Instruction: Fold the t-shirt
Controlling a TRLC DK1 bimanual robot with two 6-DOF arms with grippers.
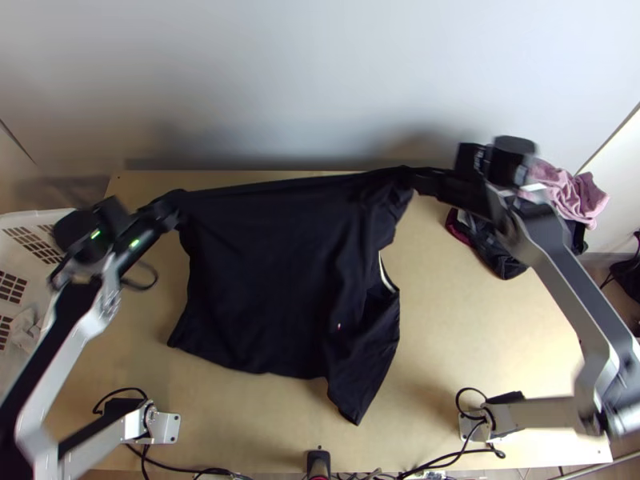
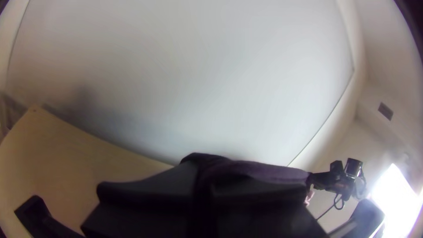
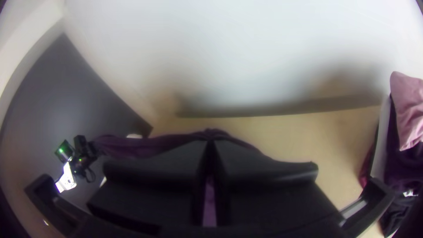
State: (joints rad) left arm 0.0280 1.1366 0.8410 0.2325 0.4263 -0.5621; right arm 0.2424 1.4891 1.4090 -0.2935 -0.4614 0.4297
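Across the light wooden table [image 1: 488, 336], we see a black fabric t-shirt [image 1: 264, 280], its upper edge pulled taut, its side nearer the right arm bunched. The wide-fingered black left gripper [image 1: 170, 212] and matching right gripper [image 1: 413, 181] each pinch one end of that edge. We judge it's being spread, with all folding left. Outward stand a white slotted plastic basket [image 1: 20, 220], contents unclear, and heaped soft pink cloth [image 1: 572, 196], perhaps in a container.
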